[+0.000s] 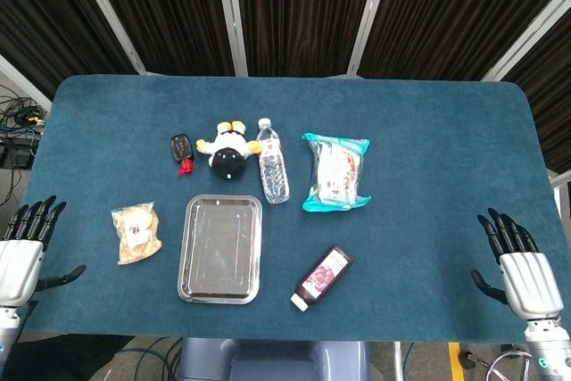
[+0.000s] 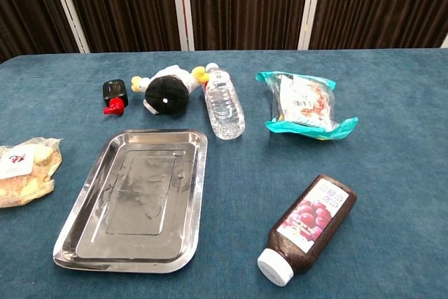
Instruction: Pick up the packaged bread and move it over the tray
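Note:
The packaged bread (image 1: 136,232) is a clear bag of pale brown pieces with a small label, lying flat on the blue table left of the tray; the chest view shows it (image 2: 24,171) cut by the left border. The empty steel tray (image 1: 220,248) (image 2: 136,197) lies near the front edge, left of centre. My left hand (image 1: 25,252) hovers at the table's front left corner, fingers apart and holding nothing, well left of the bread. At the front right corner my right hand (image 1: 517,260) is likewise open and empty. Neither hand appears in the chest view.
Behind the tray lie a black-and-red small object (image 1: 182,151), a plush toy (image 1: 228,149) and a water bottle (image 1: 273,172) on its side. A teal snack package (image 1: 336,172) sits right of the bottle. A dark sauce bottle (image 1: 323,277) lies right of the tray.

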Robot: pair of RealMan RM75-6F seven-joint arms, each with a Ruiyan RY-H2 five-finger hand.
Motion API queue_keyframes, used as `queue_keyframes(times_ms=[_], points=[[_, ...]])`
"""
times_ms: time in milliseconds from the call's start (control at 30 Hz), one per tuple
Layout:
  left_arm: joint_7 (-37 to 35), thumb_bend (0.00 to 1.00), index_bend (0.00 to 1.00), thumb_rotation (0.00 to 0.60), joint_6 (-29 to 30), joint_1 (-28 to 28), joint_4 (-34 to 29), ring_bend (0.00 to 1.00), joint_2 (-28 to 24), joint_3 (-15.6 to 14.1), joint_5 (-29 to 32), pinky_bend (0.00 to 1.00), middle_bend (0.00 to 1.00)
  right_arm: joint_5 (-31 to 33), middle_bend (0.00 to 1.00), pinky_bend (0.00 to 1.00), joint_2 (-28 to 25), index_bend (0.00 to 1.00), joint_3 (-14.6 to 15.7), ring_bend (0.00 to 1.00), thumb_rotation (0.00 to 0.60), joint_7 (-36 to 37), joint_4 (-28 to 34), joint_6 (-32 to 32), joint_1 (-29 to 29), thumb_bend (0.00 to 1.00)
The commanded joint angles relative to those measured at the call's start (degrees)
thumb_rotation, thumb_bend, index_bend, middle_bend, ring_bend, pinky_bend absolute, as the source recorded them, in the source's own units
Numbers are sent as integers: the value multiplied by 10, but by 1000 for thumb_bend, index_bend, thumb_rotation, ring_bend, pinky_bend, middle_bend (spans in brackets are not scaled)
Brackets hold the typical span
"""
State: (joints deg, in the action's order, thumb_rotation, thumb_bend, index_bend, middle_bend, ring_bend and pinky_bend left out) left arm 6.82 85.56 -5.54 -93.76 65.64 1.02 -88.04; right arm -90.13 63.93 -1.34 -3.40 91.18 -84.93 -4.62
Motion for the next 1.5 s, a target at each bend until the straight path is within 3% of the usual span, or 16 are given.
queue_keyframes(times_ms=[33,300,467,567,767,1000,1133,1200,1267,1333,1367,1433,1500], points=[[0,10,0,600,0,0,0,0,0,0,0,0,0,0,0,137,0,0,0,0,600,0,1,0,0,302],[6,11,0,600,-14,-4,1,0,0,-2,3,0,0,0,0,137,0,0,-1,0,600,0,4,-1,0,302],[40,11,0,600,-94,-43,-1,0,5,6,40,28,0,1,0,137,0,0,-1,0,600,-1,5,-1,0,302],[83,12,0,600,-156,-72,7,0,19,12,80,105,0,2,0,137,-1,0,-2,0,600,3,5,-3,1,301],[147,15,0,600,-223,-111,12,0,49,28,153,112,0,0,0,137,-2,0,-3,0,600,9,4,-4,1,303],[218,38,6,600,-263,-147,35,0,96,35,223,117,1,2,0,137,-5,0,-4,0,600,17,5,-7,2,302],[247,56,99,600,-272,-162,61,4,130,34,251,160,25,4,0,137,-6,0,-4,0,600,19,7,-5,2,303],[256,93,202,600,-267,-166,73,54,143,34,254,198,83,4,0,137,-6,0,-4,0,600,19,8,-5,2,303],[260,170,354,600,-252,-166,83,216,155,34,250,357,256,4,0,137,-7,0,-4,0,600,20,8,-4,2,303],[258,272,547,600,-234,-163,91,466,167,35,244,586,530,4,0,136,-7,0,-4,0,600,20,8,-5,3,303],[255,295,593,600,-224,-160,93,524,171,35,238,632,595,4,0,137,-8,0,-4,0,600,21,8,-6,3,302],[255,320,665,600,-208,-157,92,602,170,30,223,690,682,4,0,137,-8,0,-4,0,600,23,8,-7,4,303],[256,323,682,600,-195,-155,81,619,159,25,207,701,701,5,0,137,-9,0,-4,0,600,23,8,-7,4,303]])
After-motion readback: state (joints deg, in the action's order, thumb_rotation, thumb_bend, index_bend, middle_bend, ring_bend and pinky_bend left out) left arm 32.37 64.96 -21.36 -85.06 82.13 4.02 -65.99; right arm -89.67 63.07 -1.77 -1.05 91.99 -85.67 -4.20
